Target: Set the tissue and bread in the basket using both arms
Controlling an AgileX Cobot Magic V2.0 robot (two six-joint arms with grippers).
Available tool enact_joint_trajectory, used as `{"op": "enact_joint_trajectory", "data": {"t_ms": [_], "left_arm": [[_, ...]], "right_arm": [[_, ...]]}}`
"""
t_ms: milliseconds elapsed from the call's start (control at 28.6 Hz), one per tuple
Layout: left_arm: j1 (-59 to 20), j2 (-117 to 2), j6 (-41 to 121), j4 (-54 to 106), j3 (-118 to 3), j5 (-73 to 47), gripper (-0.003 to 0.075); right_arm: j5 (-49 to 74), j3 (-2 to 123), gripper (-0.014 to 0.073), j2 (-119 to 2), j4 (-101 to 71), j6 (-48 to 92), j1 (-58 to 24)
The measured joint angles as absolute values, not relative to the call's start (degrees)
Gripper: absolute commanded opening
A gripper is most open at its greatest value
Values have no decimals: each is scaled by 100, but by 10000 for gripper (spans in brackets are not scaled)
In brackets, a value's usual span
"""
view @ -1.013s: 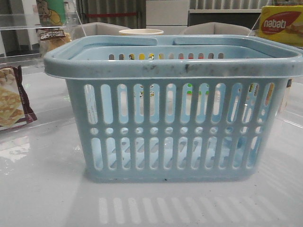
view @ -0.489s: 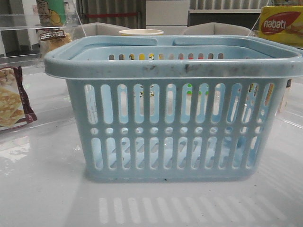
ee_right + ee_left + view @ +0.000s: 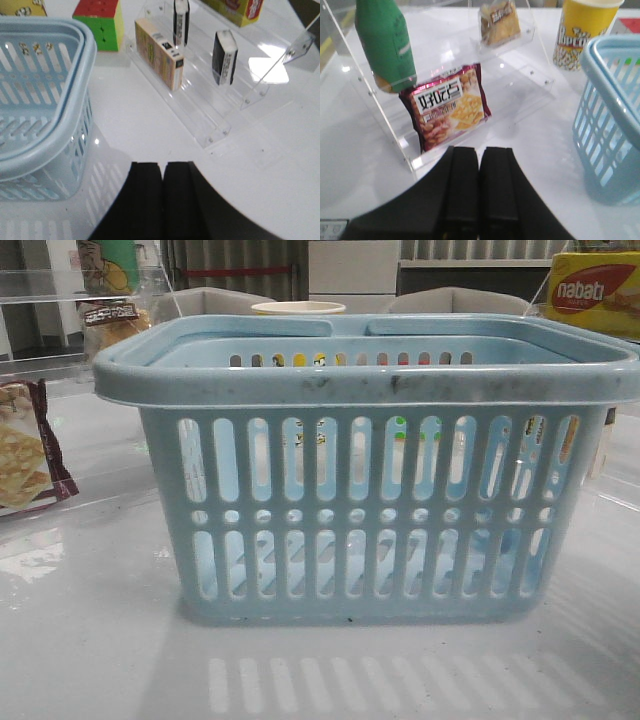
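The pale blue basket [image 3: 365,480] fills the front view and also shows in the left wrist view [image 3: 610,115] and the right wrist view [image 3: 45,100]. The bread [image 3: 499,22] sits on the upper step of a clear shelf, apart from my left gripper [image 3: 480,150], which is shut and empty over the white table. It also shows behind the basket's left corner [image 3: 108,320]. The tissue [image 3: 224,57], a dark flat pack, stands upright on another clear shelf, apart from my right gripper [image 3: 162,165], which is shut and empty beside the basket. Neither gripper shows in the front view.
The left shelf holds a green can [image 3: 387,45] and a maroon cracker packet [image 3: 450,107]. A yellow popcorn cup [image 3: 582,30] stands by the basket. The right shelf holds a beige box [image 3: 159,52] and a second dark pack [image 3: 180,20]; a coloured cube [image 3: 100,22] and a Nabati box [image 3: 595,290] are nearby.
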State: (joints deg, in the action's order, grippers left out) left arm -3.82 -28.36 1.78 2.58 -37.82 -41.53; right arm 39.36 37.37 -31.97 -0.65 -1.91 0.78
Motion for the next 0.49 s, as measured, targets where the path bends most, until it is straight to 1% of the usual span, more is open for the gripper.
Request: {"op": "enact_joint_trajectory", "data": {"t_ms": [245,280,315,384,454,489], "left_arm": [[-382,-3205,178,258,-3782,-4331,91],[-382,-3226,178,258,-3782,-4331,95],[-382,-3253,178,258,-3782,-4331,114],[-382,-3282,178,235,-3782,-4331,197],[-382,-3306,178,212,-3782,-4331,344],[-382,-3306,178,212,-3782,-4331,416]], "right_arm": [[4083,3530,61,-3735,-65,-191,78],[4096,3516,70,-3793,-65,-191,78],[4096,3512,100,-3847,-65,-191,78],[4096,3512,216,-3946,-65,-191,78],[4096,3512,372,-4058,-65,-191,78],[4096,3512,434,-4104,-65,-191,78]]}}
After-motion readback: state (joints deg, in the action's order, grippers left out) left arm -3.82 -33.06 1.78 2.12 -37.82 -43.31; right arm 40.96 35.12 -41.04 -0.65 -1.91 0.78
